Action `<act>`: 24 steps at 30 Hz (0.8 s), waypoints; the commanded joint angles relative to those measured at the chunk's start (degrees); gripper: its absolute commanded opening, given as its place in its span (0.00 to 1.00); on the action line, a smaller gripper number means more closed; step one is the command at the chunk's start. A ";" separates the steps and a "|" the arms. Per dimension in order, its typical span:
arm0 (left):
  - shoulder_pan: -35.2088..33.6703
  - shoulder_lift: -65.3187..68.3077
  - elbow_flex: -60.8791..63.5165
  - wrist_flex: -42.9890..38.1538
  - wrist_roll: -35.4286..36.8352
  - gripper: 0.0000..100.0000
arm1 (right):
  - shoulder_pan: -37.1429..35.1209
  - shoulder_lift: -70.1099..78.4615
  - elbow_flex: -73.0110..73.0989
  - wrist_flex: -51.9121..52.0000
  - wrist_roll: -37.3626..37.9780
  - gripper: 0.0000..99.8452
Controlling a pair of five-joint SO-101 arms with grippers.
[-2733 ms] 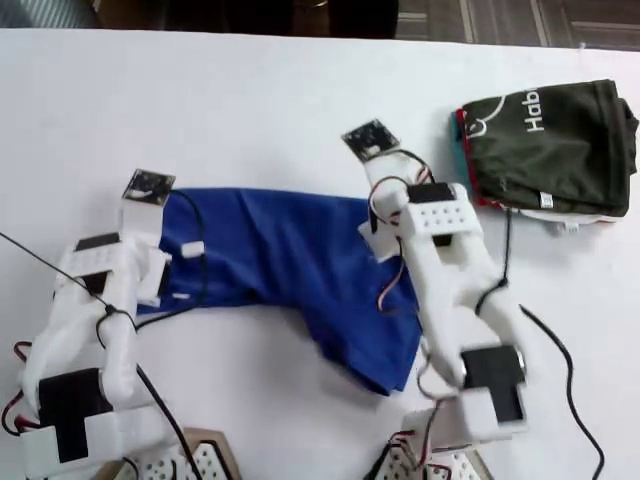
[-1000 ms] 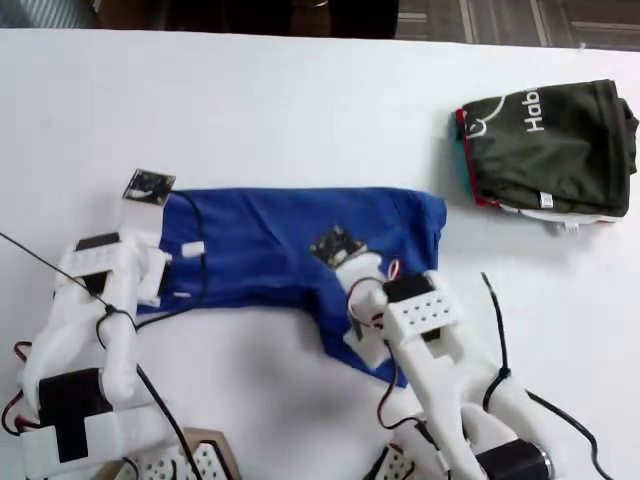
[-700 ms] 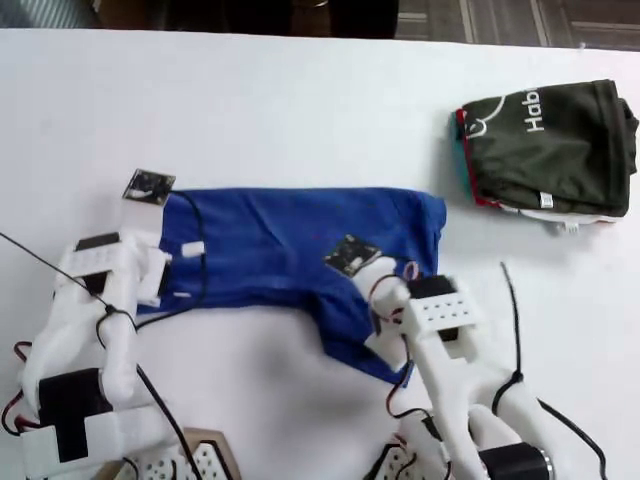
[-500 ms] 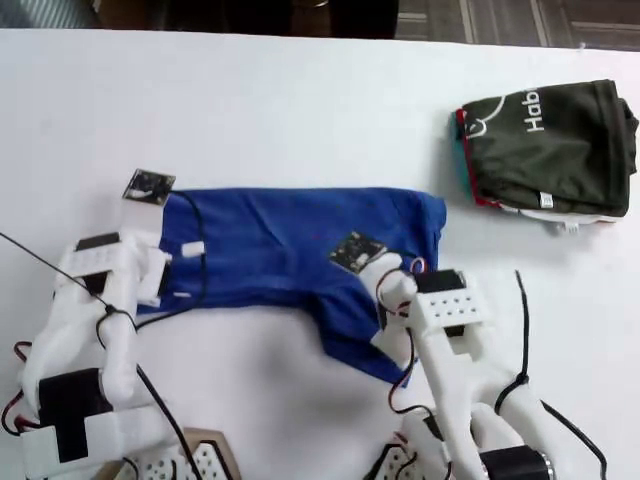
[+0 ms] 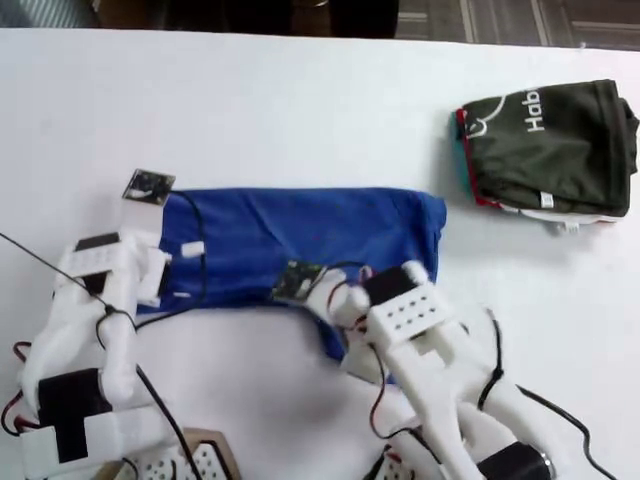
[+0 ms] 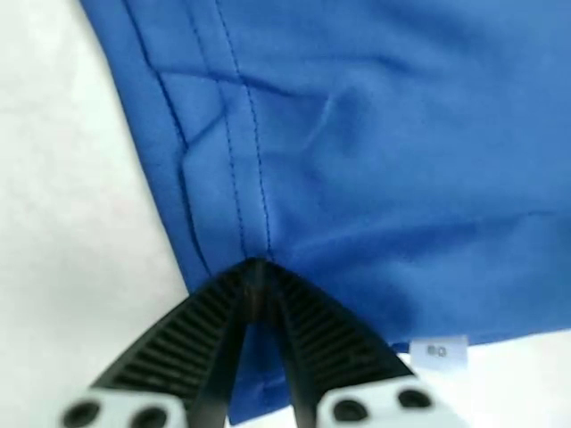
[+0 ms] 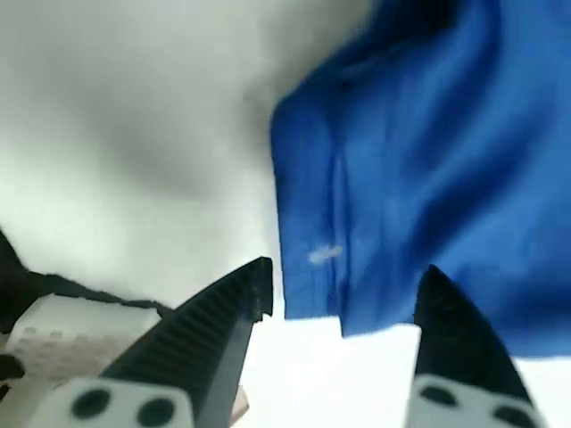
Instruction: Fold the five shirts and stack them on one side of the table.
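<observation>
While the L gripper (image 6: pixel 254 267) has its jaws pinched tight on a stitched hem of the blue shirt (image 5: pixel 300 235), the R gripper (image 7: pixel 348 276) hangs w/ jaws spread wide, a shirt edge just past the gap betw. them. The shirt lies on the white table (image 5: pixel 250 100). The folded stack (image 5: pixel 545 145), dark green on top, sits well apart from both grippers.

Clamps blue shirt (image 6: pixel 401 134) hem tight with left end effector (image 6: pixel 254 267); holds right end effector (image 7: pixel 348 285) spread wide, low, angled toward the left arm (image 5: pixel 95 300).
</observation>
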 commanded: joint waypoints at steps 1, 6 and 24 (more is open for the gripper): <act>0.70 -0.18 -0.84 -0.79 0.62 0.03 | -1.89 -1.36 3.25 -5.23 0.26 0.27; 0.70 -0.18 -0.84 -0.79 0.62 0.03 | -1.98 -1.27 7.56 -11.47 0.35 0.27; 0.70 -0.18 -0.66 -0.79 0.62 0.03 | -1.01 25.36 -2.11 -13.49 0.44 0.04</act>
